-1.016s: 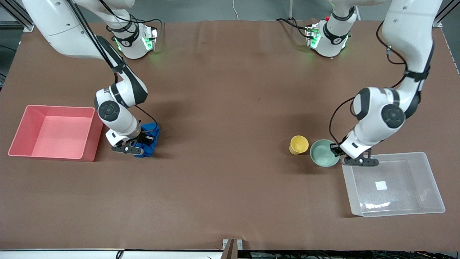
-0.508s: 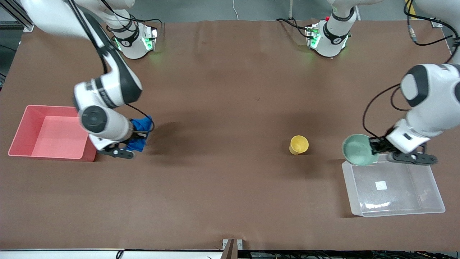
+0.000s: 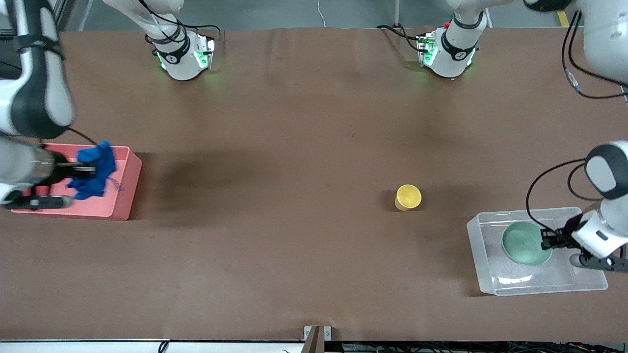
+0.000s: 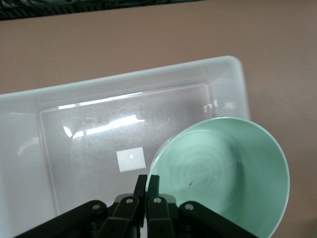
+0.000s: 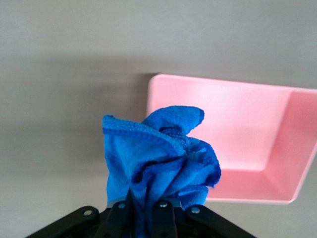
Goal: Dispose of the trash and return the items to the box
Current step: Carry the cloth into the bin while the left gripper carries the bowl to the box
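Observation:
My right gripper (image 3: 84, 170) is shut on the royal-blue cloth rag (image 3: 94, 169) and holds it up over the pink bin (image 3: 125, 189); the rag (image 5: 158, 161) hangs crumpled from the jaws in the right wrist view (image 5: 148, 206). My left gripper (image 3: 545, 239) is shut on the rim of the mint-green bowl (image 3: 525, 242), which is held up over the clear box (image 3: 478, 250). In the left wrist view the jaws (image 4: 147, 184) pinch the bowl's (image 4: 223, 173) edge above the box floor with its white sticker (image 4: 131, 159). The yellow cup (image 3: 407, 197) stands upright on the table, beside the box toward the table's middle.
The pink bin (image 5: 262, 134) lies at the right arm's end of the table, the clear box (image 4: 29, 114) at the left arm's end. Both arm bases stand along the table's edge farthest from the front camera. Brown tabletop lies between bin and cup.
My right gripper lifted the rag off the table and carried it over the pink bin. My left gripper lifted the green bowl from beside the cup and carried it over the clear box.

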Available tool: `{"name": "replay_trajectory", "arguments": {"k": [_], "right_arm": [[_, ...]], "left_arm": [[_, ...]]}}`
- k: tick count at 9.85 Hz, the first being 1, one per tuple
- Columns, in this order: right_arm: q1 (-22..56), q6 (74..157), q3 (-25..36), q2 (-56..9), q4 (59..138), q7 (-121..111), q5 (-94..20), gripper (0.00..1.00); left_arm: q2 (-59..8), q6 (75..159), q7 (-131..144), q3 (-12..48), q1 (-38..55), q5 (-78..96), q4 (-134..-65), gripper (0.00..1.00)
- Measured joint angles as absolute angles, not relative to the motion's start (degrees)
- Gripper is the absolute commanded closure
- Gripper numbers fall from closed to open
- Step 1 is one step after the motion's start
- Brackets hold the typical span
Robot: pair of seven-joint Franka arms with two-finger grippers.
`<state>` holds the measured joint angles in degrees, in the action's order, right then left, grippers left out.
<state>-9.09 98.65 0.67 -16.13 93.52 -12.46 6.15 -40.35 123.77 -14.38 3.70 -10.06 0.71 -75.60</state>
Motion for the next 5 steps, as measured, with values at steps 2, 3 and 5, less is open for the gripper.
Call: {"name": "replay_trajectory", "arguments": {"k": [2,3,5], "right_arm": [[-9.35,110.48,6.46,-17.0,100.04,-23.22,5.92,0.98],[-9.55,117.57,8.89,-17.51,105.15,-27.1,5.14,0.97],[-10.18,130.21,10.72,-18.22,115.49,-30.07,2.85,0.83]], "left_arm": [[-45.45,126.12,-14.58,2.31,-10.12,0.71,-73.89,0.97],[-46.98,126.61,-14.58,2.17,-10.14,0.71,-73.73,0.95],[-49.17,129.84,-14.55,2.18,-9.79,0.71,-73.64,0.78]]}}
